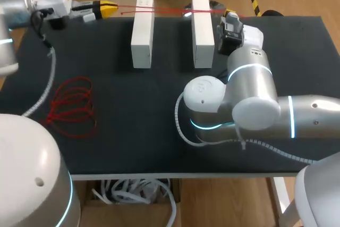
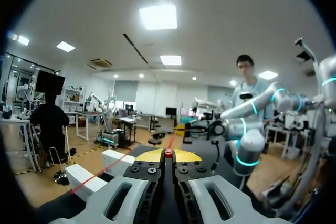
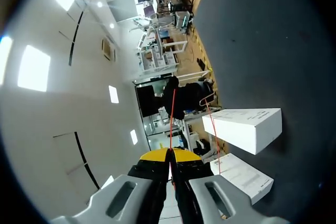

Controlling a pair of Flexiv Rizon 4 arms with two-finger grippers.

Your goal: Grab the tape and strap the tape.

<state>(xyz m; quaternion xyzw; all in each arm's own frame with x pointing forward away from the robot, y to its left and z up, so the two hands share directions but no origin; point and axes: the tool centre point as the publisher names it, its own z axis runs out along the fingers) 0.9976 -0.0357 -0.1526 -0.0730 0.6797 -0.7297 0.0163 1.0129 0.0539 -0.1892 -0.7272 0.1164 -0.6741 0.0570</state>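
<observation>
One black table carries two white blocks standing side by side. Loose red coil lies near the table's left edge. Left gripper and right gripper each pinch the red tape, which is stretched between them across both block tops.

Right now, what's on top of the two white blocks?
Only the red tape, stretched across both white blocks from left gripper to right gripper. Nothing there is covered.

End of tape behind right arm
</observation>
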